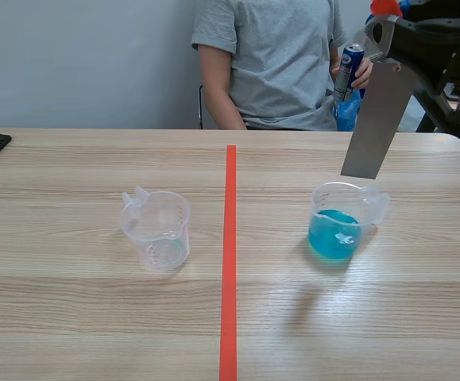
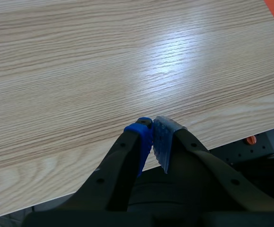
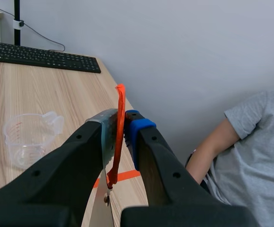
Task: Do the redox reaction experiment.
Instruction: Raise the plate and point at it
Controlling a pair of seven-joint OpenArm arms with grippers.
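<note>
Right pincer (image 3: 121, 124) clamps metal strip (image 1: 376, 119), long axis near-vertical, lower end just above blue-liquid beaker (image 1: 339, 230); left pincer (image 2: 154, 138) closed, empty.

Plain grey wall (image 1: 79, 63), wood-grain table (image 1: 94, 317), perhaps laminate

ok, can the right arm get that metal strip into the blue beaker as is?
Probably yes: the right gripper holds the metal strip hanging close above the blue beaker, its mouth open, nothing between.

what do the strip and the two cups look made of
Strip: probably metal; flat, stiff, dull grey with a faint sheen. Left cup and right cup: likely clear plastic; see-through walls, moulded spouts.
</note>
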